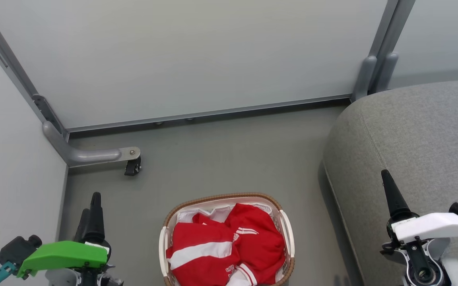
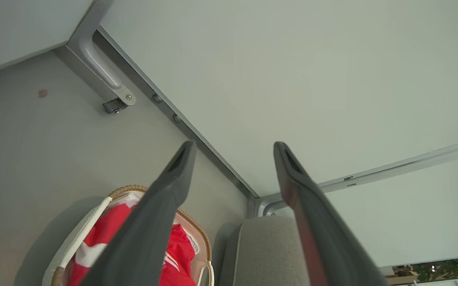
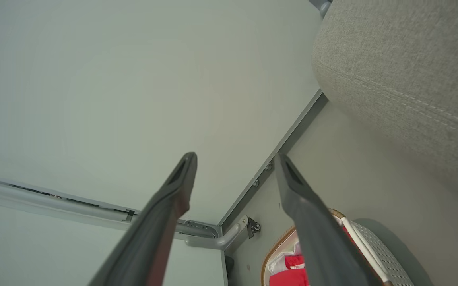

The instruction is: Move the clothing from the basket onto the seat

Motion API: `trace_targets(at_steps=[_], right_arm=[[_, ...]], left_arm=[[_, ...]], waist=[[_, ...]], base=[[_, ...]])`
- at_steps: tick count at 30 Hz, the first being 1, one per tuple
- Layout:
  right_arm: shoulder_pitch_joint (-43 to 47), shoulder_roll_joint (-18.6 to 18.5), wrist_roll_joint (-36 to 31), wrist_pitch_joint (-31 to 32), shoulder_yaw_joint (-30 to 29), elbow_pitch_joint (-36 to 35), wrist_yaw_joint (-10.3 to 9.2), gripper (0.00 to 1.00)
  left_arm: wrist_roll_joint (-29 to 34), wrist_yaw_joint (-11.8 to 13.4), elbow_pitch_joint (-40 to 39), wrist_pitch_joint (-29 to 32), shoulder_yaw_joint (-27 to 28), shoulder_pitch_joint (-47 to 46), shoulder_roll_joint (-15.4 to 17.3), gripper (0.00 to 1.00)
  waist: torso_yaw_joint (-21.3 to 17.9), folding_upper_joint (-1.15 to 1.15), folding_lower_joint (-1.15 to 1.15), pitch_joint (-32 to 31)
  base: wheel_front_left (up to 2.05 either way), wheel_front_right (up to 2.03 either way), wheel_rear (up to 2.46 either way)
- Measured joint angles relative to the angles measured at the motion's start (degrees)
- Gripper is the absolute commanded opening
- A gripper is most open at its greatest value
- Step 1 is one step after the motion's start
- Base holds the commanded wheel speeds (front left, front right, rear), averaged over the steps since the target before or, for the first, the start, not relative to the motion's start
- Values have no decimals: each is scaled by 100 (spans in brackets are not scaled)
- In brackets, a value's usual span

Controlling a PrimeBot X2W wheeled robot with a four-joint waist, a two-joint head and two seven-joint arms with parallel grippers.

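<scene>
The basket (image 1: 168, 222), white with a brown woven rim, stands on the grey floor at the bottom middle of the head view. Red clothing (image 1: 221, 246) with white stripes is heaped inside it, over a white sheet (image 1: 213, 214). The grey seat (image 1: 420, 151) is to its right. My left gripper (image 1: 92, 206) hovers open to the left of the basket, holding nothing. My right gripper (image 1: 388, 186) hangs open above the seat's front edge. In the left wrist view the left gripper (image 2: 233, 145) is spread wide above the basket (image 2: 78, 238), clothing (image 2: 179, 248) and seat (image 2: 264, 250). In the right wrist view the right gripper (image 3: 235, 156) is equally wide, with the basket (image 3: 372, 246), clothing (image 3: 288, 278) and seat (image 3: 404, 71) beyond.
Pale partition walls (image 1: 197, 59) close off the back and left. A metal foot with a black caster (image 1: 132, 167) juts onto the floor at the left corner. Bare grey floor (image 1: 233, 155) lies between the basket, the walls and the seat.
</scene>
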Motion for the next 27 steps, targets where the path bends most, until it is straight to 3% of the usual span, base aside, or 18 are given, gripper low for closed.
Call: trace_targets(at_steps=[27], right_arm=[[-436, -105, -2334, -553, 381, 94, 0, 100]], left_arm=[[2444, 65, 302, -546, -512, -200, 180, 100]], waist=[[42, 0, 0, 6]], base=[[0, 0, 0]])
